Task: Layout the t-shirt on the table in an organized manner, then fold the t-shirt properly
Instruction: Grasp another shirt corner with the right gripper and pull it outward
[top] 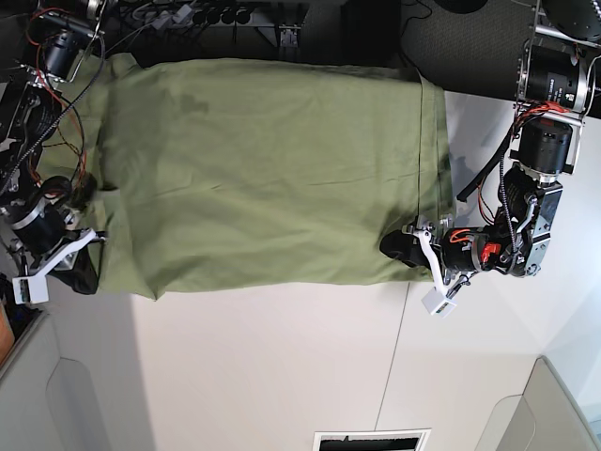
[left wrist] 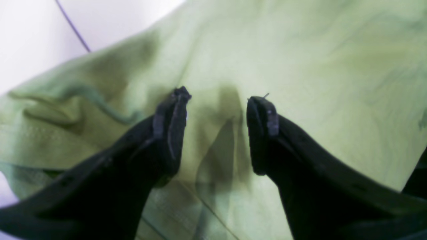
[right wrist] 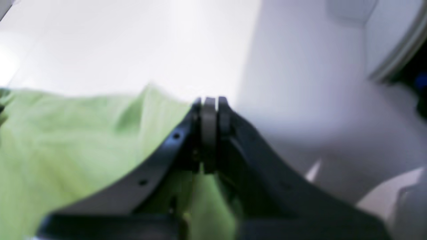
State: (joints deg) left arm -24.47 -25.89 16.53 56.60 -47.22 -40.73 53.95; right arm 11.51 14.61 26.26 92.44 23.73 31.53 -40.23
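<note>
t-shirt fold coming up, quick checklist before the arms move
1. t-shirt spread out on the table: ok, it lies broad and mostly flat in the base view.
2. Wrinkles smoothed: not ok, the left wrist view shows folds and a ridge in the cloth.
3. right gripper has a hold: ok, it is closed at the shirt's edge with cloth at the tips.
4. left gripper has a hold: not ok, its jaws stand apart over the cloth.
5. Sleeves laid out: cannot tell, the arms cover the shirt's corners.
</note>
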